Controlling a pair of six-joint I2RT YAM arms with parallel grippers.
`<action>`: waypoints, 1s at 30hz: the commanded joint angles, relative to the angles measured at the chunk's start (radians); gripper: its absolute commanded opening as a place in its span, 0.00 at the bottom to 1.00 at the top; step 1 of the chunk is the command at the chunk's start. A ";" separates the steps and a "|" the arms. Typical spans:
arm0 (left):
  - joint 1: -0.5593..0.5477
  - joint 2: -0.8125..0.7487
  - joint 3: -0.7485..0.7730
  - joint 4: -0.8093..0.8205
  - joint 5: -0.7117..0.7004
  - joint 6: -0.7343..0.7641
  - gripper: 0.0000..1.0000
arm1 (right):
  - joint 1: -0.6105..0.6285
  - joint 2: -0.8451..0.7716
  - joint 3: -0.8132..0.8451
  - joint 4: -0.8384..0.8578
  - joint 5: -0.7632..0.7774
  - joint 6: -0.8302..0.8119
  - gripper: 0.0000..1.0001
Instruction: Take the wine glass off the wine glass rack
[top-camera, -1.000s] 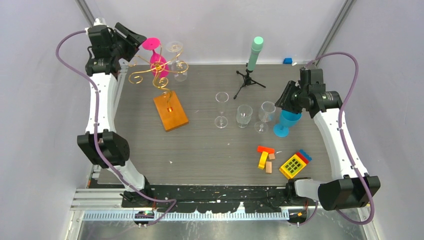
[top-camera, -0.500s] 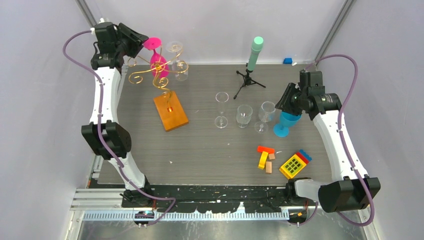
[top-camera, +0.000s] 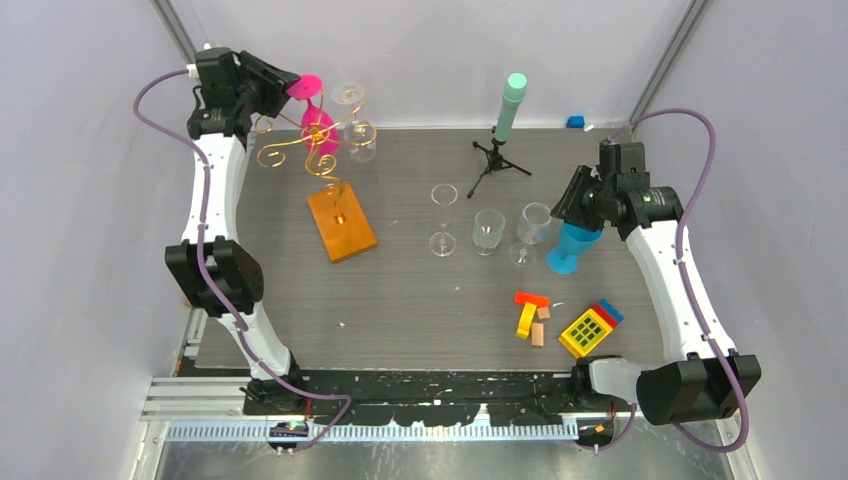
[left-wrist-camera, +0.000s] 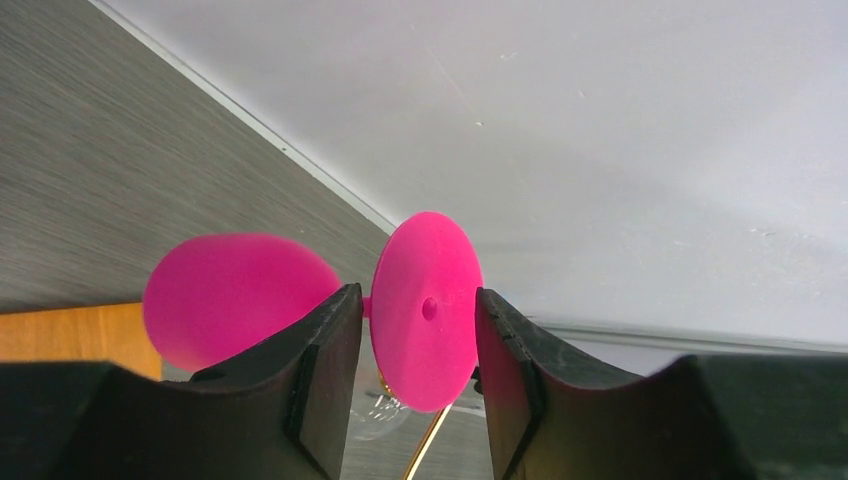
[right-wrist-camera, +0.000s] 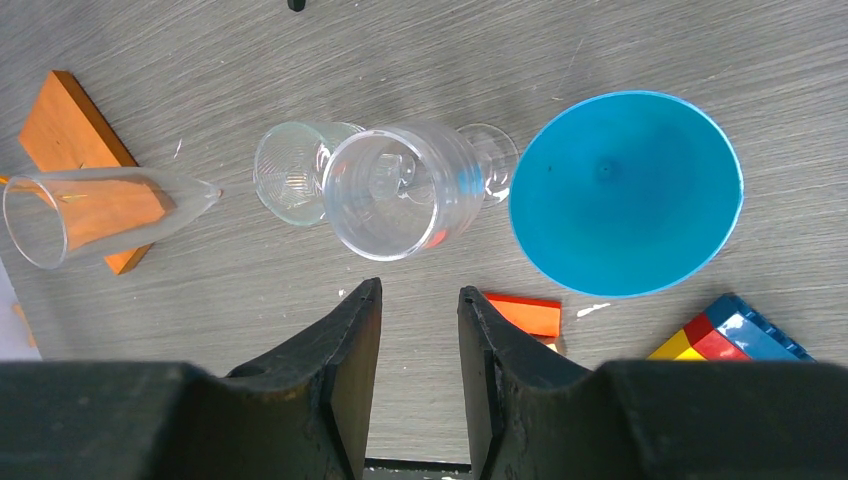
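1. Hanging upside down from the wine glass rack (top-camera: 322, 160) at the far left of the table (top-camera: 420, 300), the pink wine glass (top-camera: 318, 128) keeps its foot (left-wrist-camera: 428, 310) up and its bowl below, because the curled wire carries it by the foot
2. A clear glass (top-camera: 357, 140) hangs on the far side of the same rack, whose orange base (top-camera: 341, 222) lies nearer the arms
3. The left gripper (top-camera: 285, 85) is raised to rack height and comes at the foot from the outer side, probably so the glass can slide out along the scroll instead of being lifted through it
4. The left wrist view shows what the overhead view cannot: the pink foot shows its flat face between the two fingers, which sit tight at either rim
5. Whether they already pinch it or merely bracket it, I cannot tell
6. The overhead view alone shows the wire path the glass must clear
7. The right gripper (right-wrist-camera: 420, 295) hovers well apart over the table's right side, its fingers a narrow gap apart and holding nothing
8. Its wrist view looks down on a blue glass (right-wrist-camera: 625, 195) and clear glasses (right-wrist-camera: 400, 190) standing on the table, likely parked out of the way
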 joint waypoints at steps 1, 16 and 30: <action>-0.002 -0.021 -0.042 0.104 0.022 -0.064 0.47 | 0.000 -0.035 0.003 0.041 0.012 0.001 0.40; 0.008 -0.104 -0.191 0.267 -0.026 -0.096 0.00 | 0.000 -0.049 -0.003 0.035 0.021 -0.004 0.39; 0.024 -0.149 -0.266 0.425 0.045 -0.178 0.00 | 0.000 -0.055 -0.007 0.034 0.015 0.001 0.39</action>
